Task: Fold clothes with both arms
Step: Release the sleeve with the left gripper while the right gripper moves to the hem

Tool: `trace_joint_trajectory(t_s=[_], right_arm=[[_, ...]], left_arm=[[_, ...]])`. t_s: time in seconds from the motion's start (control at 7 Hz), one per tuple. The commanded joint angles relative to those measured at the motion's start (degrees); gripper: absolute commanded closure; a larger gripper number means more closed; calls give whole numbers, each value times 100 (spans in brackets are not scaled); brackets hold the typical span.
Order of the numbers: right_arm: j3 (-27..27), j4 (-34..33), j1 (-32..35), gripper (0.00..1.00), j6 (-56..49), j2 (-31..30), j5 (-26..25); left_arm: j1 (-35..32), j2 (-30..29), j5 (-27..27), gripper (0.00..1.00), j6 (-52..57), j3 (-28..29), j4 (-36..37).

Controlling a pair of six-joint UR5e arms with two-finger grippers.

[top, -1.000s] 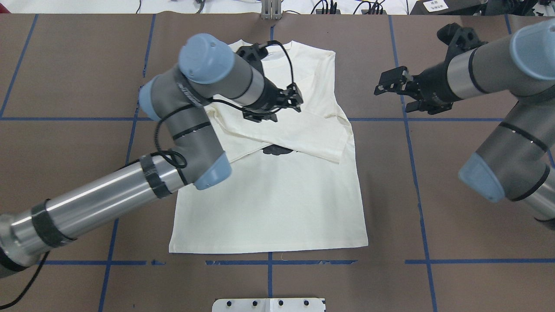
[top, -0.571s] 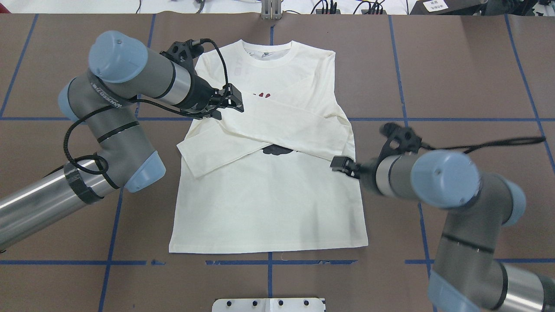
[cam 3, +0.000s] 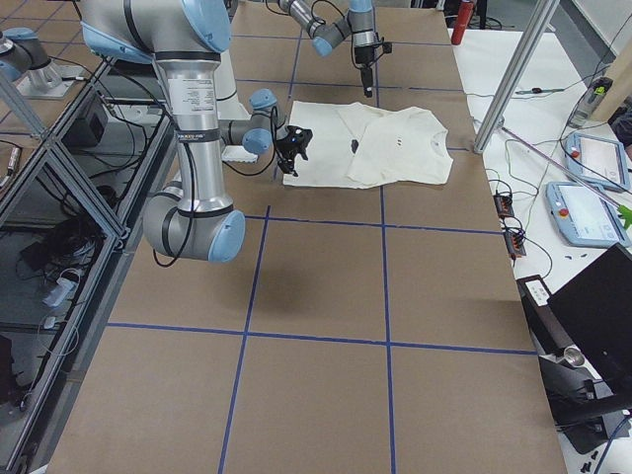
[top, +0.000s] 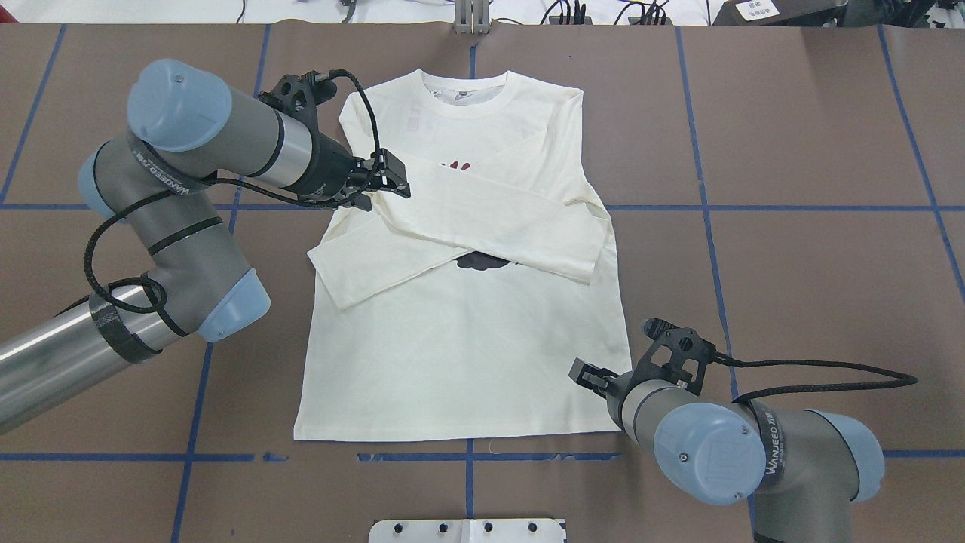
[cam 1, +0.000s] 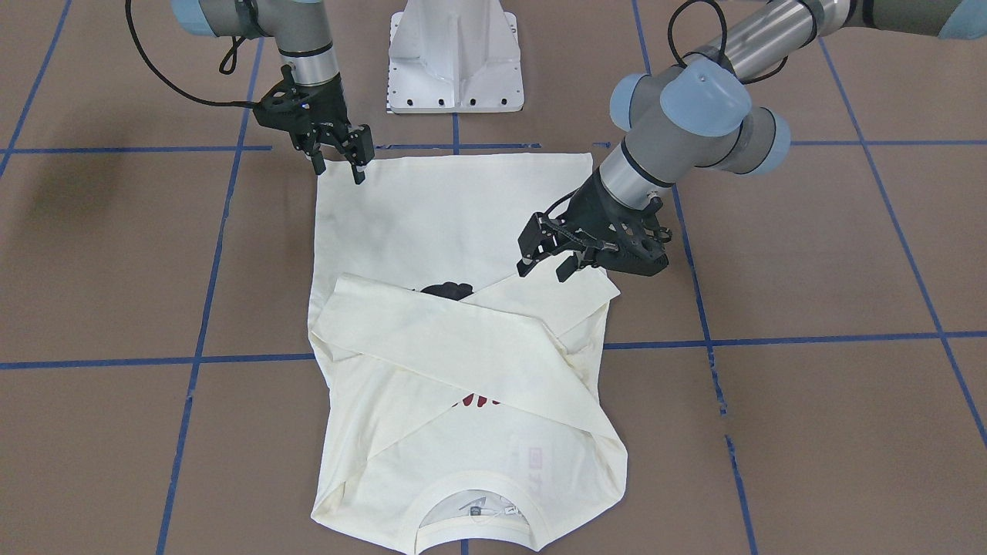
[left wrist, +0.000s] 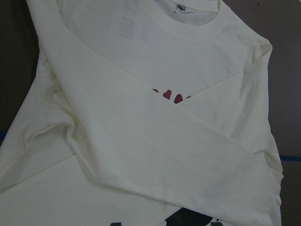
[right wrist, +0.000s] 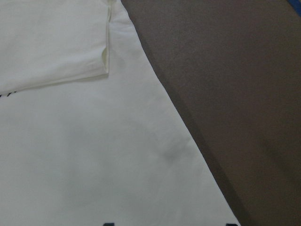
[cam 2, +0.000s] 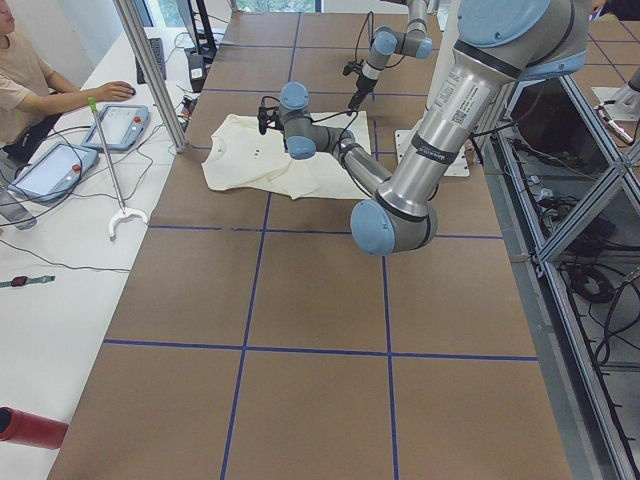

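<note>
on the table [cam 1: 810, 270], left hand [cam 1: 544, 270] and right hand [cam 1: 339, 171] gape empty over t-shirt [cam 1: 432, 216].

We see a wide brown bench [top: 814, 317] marked into squares by blue tape lines [top: 829, 208]. Directly on it lies a cream long-sleeved T-shirt [top: 467, 362], spread flat, both sleeves crossed over its chest. A white pedestal base [cam 1: 455, 62] stands at the robot's edge.

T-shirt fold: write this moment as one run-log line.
stage: sleeves crossed on T-shirt, body unfolded | left gripper: open, above T-shirt | right gripper: open, at hem corner | held: nothing
</note>
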Motion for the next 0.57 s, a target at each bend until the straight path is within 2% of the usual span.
trace_joint_trajectory(t_s=[0.0, 0.29, 0.43], right_arm=[[21, -353, -133, 17, 27, -27, 19], [12, -354, -194, 19, 27, -141, 230], [21, -345, -203, 29, 27, -177, 369]], left_arm=[[3, 8, 17, 29, 6, 35, -34], [12, 8, 17, 29, 6, 36, -60], [29, 8, 17, 29, -3, 53, -51]])
